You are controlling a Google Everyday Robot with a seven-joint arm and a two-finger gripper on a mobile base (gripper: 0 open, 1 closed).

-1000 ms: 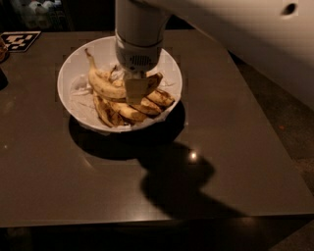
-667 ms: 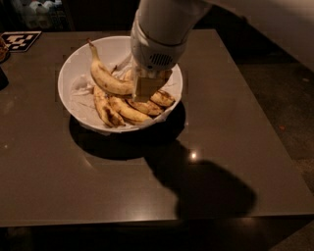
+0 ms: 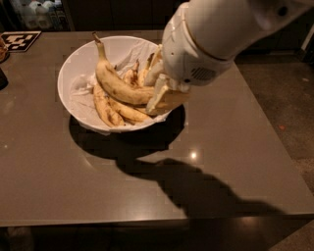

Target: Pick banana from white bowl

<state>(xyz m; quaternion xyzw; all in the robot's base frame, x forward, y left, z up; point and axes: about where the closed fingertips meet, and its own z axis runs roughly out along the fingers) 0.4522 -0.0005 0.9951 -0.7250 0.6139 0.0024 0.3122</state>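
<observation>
The white bowl (image 3: 73,63), lined with crumpled white paper, stands at the back left of the brown table. The banana (image 3: 117,84), long and yellow with brown speckles, lies tilted over the bowl with its dark-tipped stem pointing up past the far rim. My gripper (image 3: 159,95) reaches down over the bowl's right side, and its pale fingers (image 3: 156,98) are closed on the banana's right end. Shorter, browner bananas (image 3: 110,110) lie under it in the bowl. The large white arm hides the bowl's right rim.
A black-and-white marker tag (image 3: 19,40) lies at the table's back left corner. A dark object (image 3: 2,78) sits at the left edge. Bottles (image 3: 39,12) stand behind the table. The table's front edge (image 3: 147,218) is near, with floor (image 3: 289,108) to the right.
The arm has risen and swung right, toward the camera. The long banana has come up out of the pile with the gripper, its stem now higher than the bowl's rim.
</observation>
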